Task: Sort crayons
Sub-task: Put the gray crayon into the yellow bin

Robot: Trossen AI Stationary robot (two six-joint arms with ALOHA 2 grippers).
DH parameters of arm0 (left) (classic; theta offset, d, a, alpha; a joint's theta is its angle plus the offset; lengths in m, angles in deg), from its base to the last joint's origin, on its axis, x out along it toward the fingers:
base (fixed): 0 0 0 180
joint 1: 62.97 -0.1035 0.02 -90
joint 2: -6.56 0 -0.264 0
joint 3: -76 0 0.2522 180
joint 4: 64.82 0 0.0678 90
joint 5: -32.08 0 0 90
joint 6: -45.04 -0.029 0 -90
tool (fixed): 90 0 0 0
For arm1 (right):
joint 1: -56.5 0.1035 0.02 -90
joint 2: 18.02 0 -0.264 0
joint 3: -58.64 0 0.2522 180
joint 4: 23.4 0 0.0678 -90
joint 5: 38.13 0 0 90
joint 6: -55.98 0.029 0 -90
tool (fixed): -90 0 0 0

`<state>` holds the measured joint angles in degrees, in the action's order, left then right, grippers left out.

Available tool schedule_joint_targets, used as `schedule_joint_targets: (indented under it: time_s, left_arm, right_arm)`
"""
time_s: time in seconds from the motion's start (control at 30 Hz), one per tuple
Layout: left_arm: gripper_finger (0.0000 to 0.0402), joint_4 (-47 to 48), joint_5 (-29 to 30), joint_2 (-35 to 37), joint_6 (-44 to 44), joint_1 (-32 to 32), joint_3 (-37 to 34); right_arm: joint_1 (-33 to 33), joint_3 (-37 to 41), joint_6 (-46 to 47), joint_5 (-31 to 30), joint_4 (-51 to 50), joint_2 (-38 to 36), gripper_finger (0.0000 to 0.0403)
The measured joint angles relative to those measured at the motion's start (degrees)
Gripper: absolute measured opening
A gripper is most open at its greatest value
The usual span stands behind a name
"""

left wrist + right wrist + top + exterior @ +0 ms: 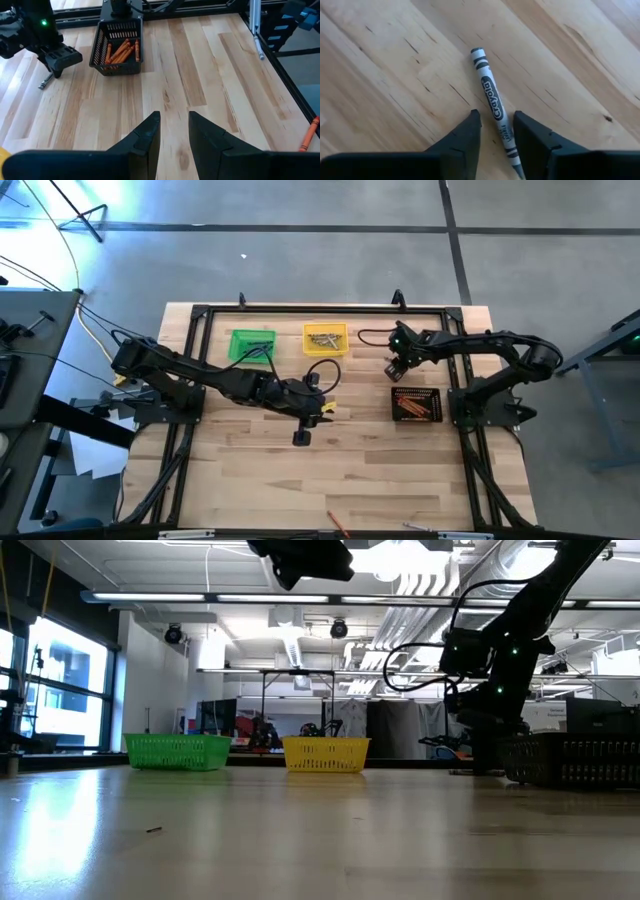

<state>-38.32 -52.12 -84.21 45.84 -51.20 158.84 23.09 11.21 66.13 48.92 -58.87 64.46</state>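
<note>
Now the right pincer (495, 132) stands open astride a grey crayon (492, 105) lying on the desk (395, 60); it should close squarely on the crayon's middle. The left pincer (174, 131) waits open and empty.

The left gripper (302, 437) hangs over bare planks of the wooden table (250, 480), its arm stretched across from the table's left side. Just behind that arm sit the green bin (251, 345) and the yellow bin (325, 339). The right gripper (396, 367) sits just behind the black bin (416, 404), which holds orange-red crayons (413, 408). A lone orange crayon (337, 522) lies well in front of the left gripper, near the table's front edge.
</note>
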Motion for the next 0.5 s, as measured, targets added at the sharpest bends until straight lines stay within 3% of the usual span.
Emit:
schedule_joint_targets:
  time_s: [0.3, 0.5]
  left_arm:
    - [0.0086, 1.09, -0.02, 0.00, 0.42, -0.01, -0.02]
    - [0.0086, 1.13, -0.02, 0.00, 0.44, 0.00, -0.02]
  right_arm:
    - [0.02, 0.00, -0.16, 1.06, -0.04, -0.01, 0.0014]
    - [0.02, 0.02, -0.11, 0.97, -0.14, 0.00, 0.0009]
